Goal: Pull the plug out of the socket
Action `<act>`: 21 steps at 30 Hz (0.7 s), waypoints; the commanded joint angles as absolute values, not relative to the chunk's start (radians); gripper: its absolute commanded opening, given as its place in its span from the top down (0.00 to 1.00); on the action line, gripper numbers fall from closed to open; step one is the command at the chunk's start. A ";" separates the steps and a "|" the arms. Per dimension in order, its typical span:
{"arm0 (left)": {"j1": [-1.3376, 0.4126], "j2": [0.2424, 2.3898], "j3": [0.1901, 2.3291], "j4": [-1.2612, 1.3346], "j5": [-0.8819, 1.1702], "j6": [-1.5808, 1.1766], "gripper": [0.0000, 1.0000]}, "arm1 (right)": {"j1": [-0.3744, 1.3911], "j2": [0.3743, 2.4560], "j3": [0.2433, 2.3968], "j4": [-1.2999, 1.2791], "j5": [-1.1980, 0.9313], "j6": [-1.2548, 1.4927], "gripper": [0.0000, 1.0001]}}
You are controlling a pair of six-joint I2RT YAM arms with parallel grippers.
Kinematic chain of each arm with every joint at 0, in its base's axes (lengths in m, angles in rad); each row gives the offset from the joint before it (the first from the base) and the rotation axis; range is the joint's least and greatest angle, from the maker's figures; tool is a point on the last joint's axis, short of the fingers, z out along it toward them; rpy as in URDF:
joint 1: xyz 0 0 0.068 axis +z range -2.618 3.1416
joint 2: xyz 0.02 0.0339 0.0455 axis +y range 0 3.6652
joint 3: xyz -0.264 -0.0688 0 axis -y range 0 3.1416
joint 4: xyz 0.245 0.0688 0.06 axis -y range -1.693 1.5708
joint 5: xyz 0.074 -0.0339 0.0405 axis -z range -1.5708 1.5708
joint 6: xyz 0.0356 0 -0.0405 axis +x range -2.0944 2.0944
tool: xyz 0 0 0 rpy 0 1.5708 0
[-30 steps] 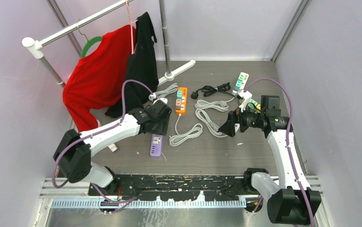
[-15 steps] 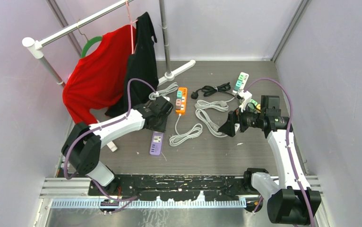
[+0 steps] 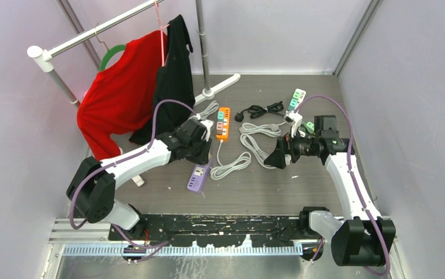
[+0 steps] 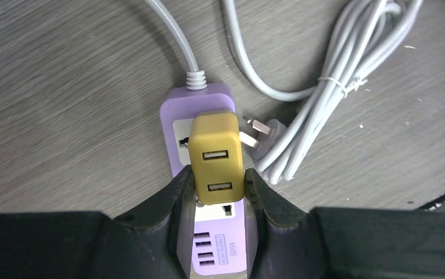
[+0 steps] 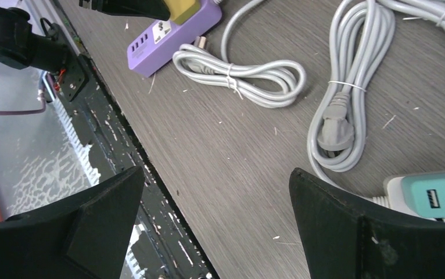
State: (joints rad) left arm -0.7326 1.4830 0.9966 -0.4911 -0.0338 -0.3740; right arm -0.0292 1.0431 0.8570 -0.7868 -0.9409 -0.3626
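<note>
Yellow plug (image 4: 215, 158), a blocky adapter with two USB ports on its top face, stands on the purple power strip (image 4: 197, 102) at the end near the strip's grey cord. The left tool (image 4: 218, 178) is closed on it, one black finger pressed against each side of the adapter's lower half. Whether the pins are fully seated in the socket cannot be told from the wrist view. The strip lies on the grey wood-grain surface (image 3: 266, 186), in front of the left arm and toward the middle. Just beside the adapter lies the loose plug of a tied bundle of grey cable (image 4: 319, 87), its metal pins pointing toward the strip.

The right tool (image 5: 215, 174) hangs above the surface well to the right, its fingers spread wide and holding nothing. Below it lie another tied grey cable (image 5: 348, 75) and a white strip with a teal adapter (image 5: 432, 195). An orange power strip (image 3: 223, 123) lies farther back, near a clothes rail carrying a red garment (image 3: 121, 87) and a black garment (image 3: 173, 75).
</note>
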 commanded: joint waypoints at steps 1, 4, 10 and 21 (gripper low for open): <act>-0.739 1.471 0.985 -0.354 0.153 -0.295 1.00 | -0.017 1.053 0.885 -0.788 -0.987 -0.369 0.00; -0.762 1.512 0.995 -0.363 0.168 -0.271 1.00 | -0.017 1.051 0.886 -0.793 -0.986 -0.374 0.00; -0.831 1.589 1.044 -0.344 0.181 -0.276 1.00 | -0.017 1.052 0.886 -0.796 -0.989 -0.380 0.00; -0.982 1.760 1.190 -0.324 0.137 -0.297 0.93 | -0.005 1.041 0.898 -0.883 -1.043 -0.498 0.00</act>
